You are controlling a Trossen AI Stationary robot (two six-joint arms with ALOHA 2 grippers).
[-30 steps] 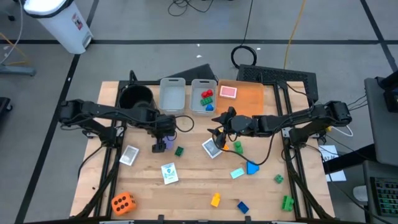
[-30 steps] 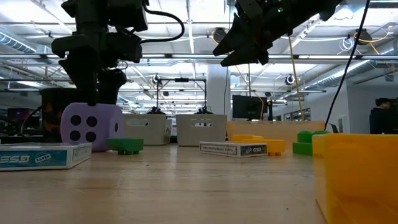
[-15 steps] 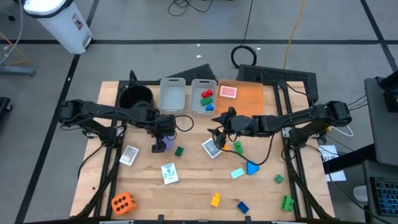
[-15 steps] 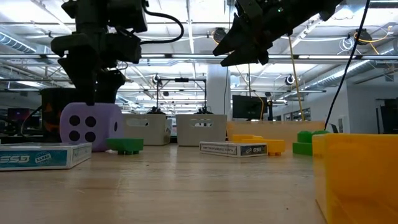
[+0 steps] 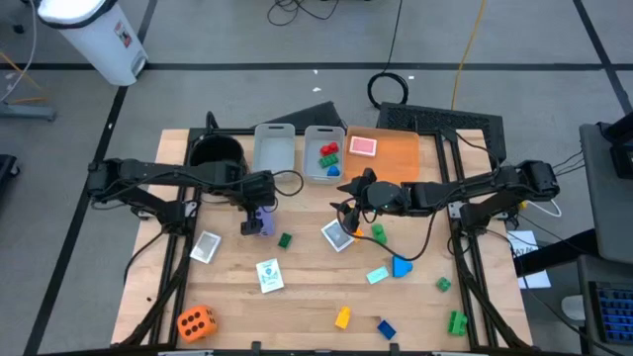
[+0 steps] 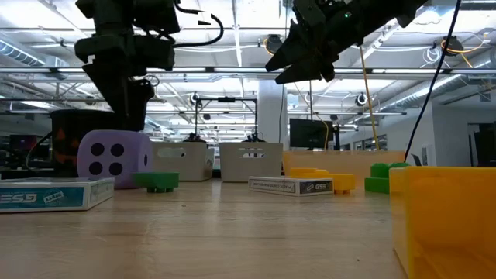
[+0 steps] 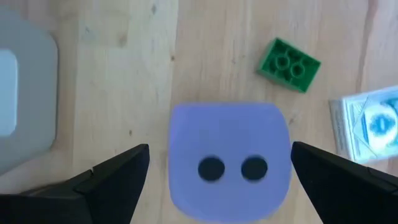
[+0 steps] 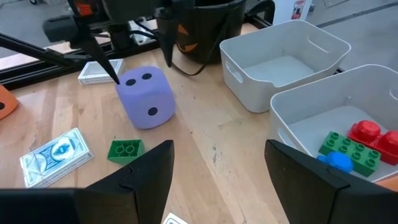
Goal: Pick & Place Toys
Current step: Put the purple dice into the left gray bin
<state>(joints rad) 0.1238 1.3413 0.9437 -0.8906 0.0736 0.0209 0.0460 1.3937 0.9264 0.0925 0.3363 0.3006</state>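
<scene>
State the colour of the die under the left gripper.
The die is purple with black dots, clearest in the left wrist view.

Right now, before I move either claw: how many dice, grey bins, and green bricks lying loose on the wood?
Dice: 2
Grey bins: 2
Green bricks: 4
Total: 8

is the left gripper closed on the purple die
No: in the left wrist view the left gripper has its fingers spread wide on both sides of the purple die, not touching it.
</scene>
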